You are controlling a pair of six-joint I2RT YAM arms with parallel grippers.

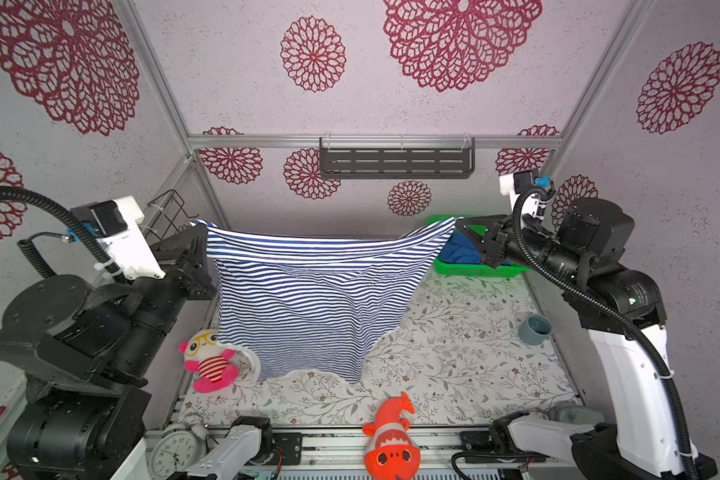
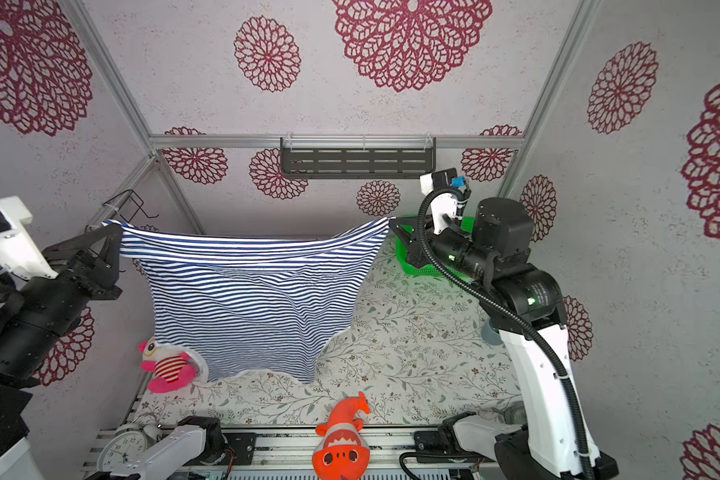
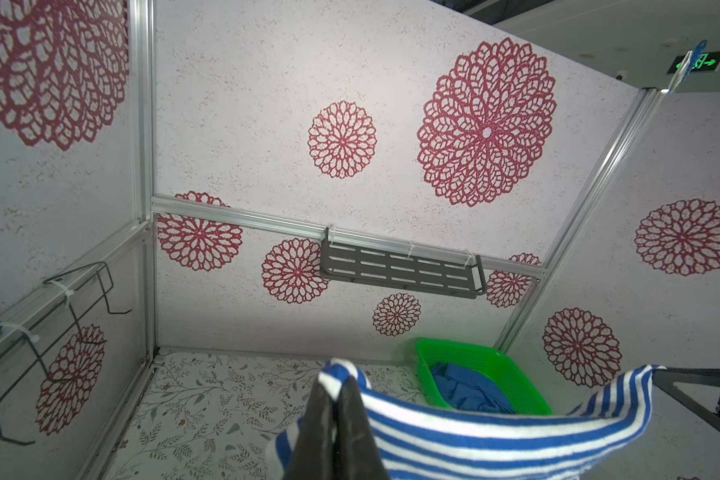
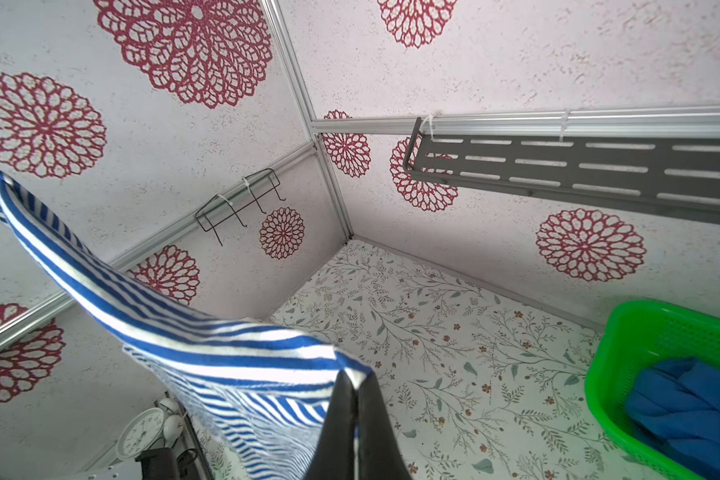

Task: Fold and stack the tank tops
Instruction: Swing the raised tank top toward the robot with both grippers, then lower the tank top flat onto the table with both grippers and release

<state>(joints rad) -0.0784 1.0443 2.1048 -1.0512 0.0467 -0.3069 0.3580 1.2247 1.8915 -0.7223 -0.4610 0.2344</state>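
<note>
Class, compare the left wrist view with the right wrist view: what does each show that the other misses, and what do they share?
Only the left wrist view: a green exit sign beyond the wall panels.
Only the right wrist view: an alarm clock at the table's edge.
Both: the striped tank top stretched in the air between the left gripper and the right gripper, each shut on an end of it; the blue tank top lying crumpled in the green basket; the grey shelf on the back wall.
</note>
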